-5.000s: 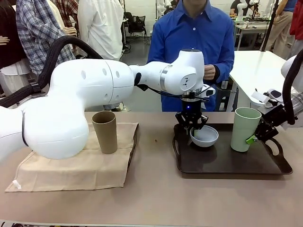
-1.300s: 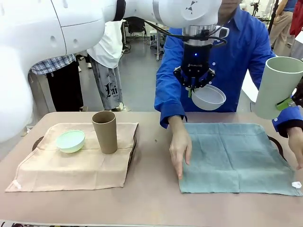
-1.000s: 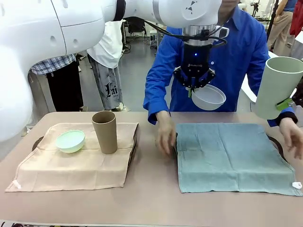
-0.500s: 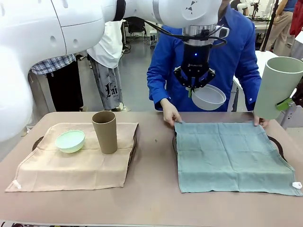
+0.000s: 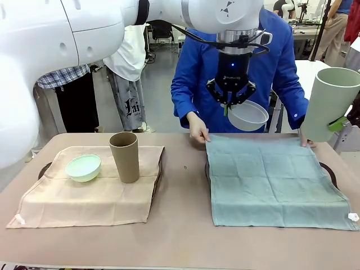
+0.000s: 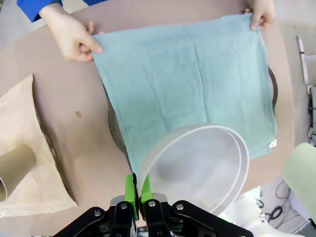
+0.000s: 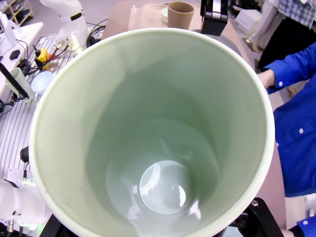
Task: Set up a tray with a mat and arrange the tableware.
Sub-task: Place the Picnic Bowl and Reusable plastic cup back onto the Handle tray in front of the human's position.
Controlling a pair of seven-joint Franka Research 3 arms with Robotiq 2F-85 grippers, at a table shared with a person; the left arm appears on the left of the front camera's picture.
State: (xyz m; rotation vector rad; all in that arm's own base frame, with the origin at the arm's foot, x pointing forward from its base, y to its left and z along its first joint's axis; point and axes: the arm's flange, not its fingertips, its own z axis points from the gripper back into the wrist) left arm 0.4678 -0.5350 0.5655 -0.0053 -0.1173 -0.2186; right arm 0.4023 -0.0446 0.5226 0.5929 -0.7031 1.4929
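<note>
White bowl [image 5: 247,115] rim in clamped left tool [image 5: 227,104]

Two cloths are spread side by side on the table [image 5: 180,242]. On the left cloth [image 5: 84,197] a bowl [image 5: 83,167] is set at the far left, with a tumbler [image 5: 125,156] standing upright just to its right. The right cloth [image 5: 273,183] is laid over a tray [image 5: 332,174], and its two far corners are pinched by a person's hands [image 5: 198,133]. Above its far edge a second bowl [image 5: 247,115] is held, tilted, in the left gripper [image 5: 229,100]. Farther right, a second tumbler [image 5: 329,104] is held aloft.
</note>
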